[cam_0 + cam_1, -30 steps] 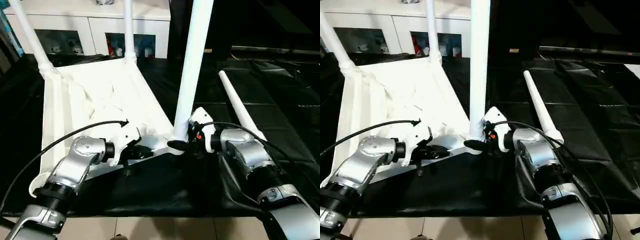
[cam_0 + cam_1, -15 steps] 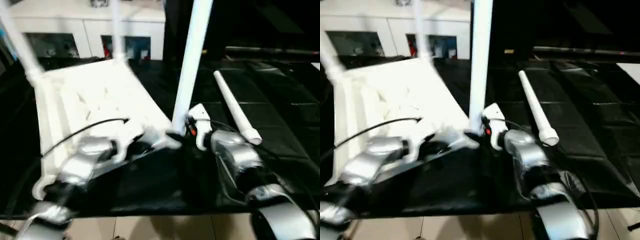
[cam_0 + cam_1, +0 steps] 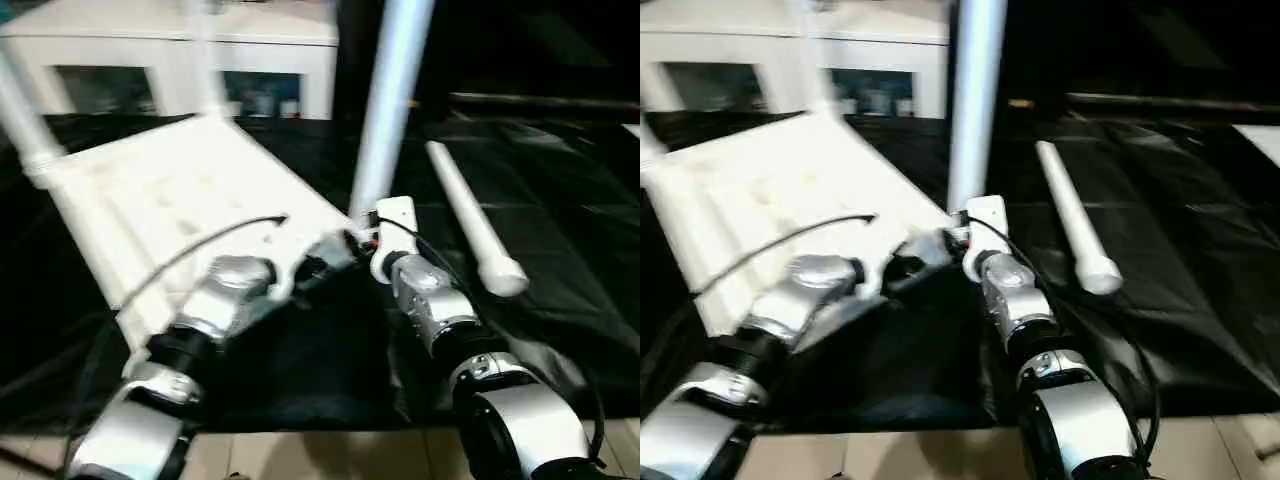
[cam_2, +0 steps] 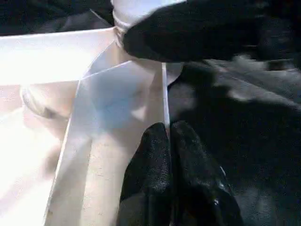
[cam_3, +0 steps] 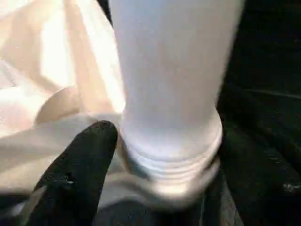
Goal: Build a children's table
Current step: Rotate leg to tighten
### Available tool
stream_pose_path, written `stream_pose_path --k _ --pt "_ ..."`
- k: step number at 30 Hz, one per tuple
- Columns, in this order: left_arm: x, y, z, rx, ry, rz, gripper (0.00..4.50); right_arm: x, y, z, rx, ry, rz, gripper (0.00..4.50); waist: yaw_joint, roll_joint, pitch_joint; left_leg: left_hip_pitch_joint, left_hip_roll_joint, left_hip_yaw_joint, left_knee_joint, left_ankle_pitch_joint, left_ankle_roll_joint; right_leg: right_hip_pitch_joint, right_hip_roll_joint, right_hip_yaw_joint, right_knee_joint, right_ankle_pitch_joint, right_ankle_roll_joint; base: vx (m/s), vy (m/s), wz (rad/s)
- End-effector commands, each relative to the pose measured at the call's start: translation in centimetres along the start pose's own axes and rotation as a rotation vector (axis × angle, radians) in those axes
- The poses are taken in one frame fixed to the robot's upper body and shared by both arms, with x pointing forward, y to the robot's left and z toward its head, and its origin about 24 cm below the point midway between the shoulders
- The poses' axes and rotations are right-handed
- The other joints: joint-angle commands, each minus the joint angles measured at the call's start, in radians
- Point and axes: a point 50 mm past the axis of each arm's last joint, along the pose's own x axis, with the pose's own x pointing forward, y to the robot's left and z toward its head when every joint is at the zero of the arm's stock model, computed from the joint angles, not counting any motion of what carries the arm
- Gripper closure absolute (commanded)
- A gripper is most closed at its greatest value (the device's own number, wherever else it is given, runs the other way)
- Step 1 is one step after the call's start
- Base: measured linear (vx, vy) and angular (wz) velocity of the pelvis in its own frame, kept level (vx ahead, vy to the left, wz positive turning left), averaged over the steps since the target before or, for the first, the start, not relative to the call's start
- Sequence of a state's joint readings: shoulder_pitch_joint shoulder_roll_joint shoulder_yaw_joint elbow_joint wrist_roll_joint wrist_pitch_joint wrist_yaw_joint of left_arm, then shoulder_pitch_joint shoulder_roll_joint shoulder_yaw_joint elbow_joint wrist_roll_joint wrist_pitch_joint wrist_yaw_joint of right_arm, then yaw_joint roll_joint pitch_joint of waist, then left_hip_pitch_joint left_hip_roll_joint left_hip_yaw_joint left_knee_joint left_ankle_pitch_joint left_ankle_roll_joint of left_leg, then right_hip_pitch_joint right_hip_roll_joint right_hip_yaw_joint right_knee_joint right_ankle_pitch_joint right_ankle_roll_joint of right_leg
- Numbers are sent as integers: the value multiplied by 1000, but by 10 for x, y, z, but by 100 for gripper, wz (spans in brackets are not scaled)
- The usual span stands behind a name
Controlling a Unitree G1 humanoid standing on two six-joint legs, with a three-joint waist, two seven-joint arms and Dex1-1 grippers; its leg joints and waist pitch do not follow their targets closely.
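On black sheeting [image 3: 560, 200] before a white cabinet [image 3: 170, 60] — left fingers [image 4: 155, 155] pinch the tabletop [image 3: 170, 200] rim, right fingers [image 5: 77, 160] flank a leg [image 3: 390, 100].

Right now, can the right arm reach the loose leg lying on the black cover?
Probably yes: the loose leg lies uncovered just beside the right gripper, but its jaws stand around the upright leg.

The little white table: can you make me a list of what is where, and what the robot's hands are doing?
tabletop: upside down on the black cloth
standing legs: three, the nearest at the front corner
loose leg: lying on the cloth, to the right
left end effector: shut on the tabletop's edge
right end effector: fingers on either side of the nearest leg's base
behind: white cabinet
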State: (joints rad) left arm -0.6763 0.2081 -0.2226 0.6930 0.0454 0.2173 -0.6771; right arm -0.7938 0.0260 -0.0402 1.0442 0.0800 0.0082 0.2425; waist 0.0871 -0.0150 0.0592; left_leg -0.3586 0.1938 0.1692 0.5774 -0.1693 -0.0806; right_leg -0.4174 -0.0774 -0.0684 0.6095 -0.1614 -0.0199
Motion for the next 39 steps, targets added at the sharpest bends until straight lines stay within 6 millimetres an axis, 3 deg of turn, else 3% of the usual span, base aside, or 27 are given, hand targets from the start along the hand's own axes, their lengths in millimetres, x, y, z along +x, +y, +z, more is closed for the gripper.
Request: stream_pose_path --k 1,3,4,8,14,18,35,37,38,39 --pt "-3 1 6 30 -50 -8 450 3 20 4 -10 -16 154 61 8 0 -71 -2 23 -8 -69 -277 4 59 -66 41 -84 -351 -139 0 0 0" --pt "-11 0 2 61 -64 -64 450 -2 13 7 -71 -12 249 53 7 1 -73 -7 27 -8 -67 -248 21 64 -67 42 -77 -294 -159 0 0 0" --pt "-13 0 1 70 -71 -78 450 -3 12 7 -85 -8 270 31 6 1 -74 -4 27 -5 -65 -232 29 60 -66 43 -74 -263 -177 0 0 0" --pt "-30 1 -8 73 -78 -153 450 -17 -9 8 -216 30 404 31 11 3 -75 -1 30 -2 -61 -198 43 62 -63 42 -63 -176 -218 0 0 0" --pt "-49 -4 -13 103 -92 -305 450 -29 -23 8 -244 80 535 31 21 2 -72 0 35 0 -62 -225 37 60 -65 42 -67 -252 -209 0 0 0" --pt "-54 -5 -12 91 -111 -338 450 -35 -23 4 -277 122 615 31 33 1 -70 2 38 1 -63 -226 34 55 -64 43 -65 -240 -213 0 0 0" --pt "-55 -7 -14 71 -100 -332 450 -36 -19 -2 -219 117 619 172 33 -3 -72 -2 32 0 -61 -199 30 57 -64 42 -64 -237 -198 0 0 0" --pt "-52 -6 -15 55 -84 -303 450 -34 -19 -6 -194 124 562 176 31 -4 -71 -1 33 0 -62 -202 26 56 -64 43 -65 -246 -197 0 0 0" --pt "-41 -3 -15 21 -64 -216 450 -26 -20 -14 -143 135 389 176 27 -5 -69 0 30 0 -64 -214 17 54 -64 44 -70 -281 -186 0 0 0" --pt "-37 -2 -15 12 -58 -186 450 -24 -20 -16 -127 139 336 177 25 -5 -66 1 29 0 -66 -222 10 51 -63 45 -74 -306 -178 0 0 0"
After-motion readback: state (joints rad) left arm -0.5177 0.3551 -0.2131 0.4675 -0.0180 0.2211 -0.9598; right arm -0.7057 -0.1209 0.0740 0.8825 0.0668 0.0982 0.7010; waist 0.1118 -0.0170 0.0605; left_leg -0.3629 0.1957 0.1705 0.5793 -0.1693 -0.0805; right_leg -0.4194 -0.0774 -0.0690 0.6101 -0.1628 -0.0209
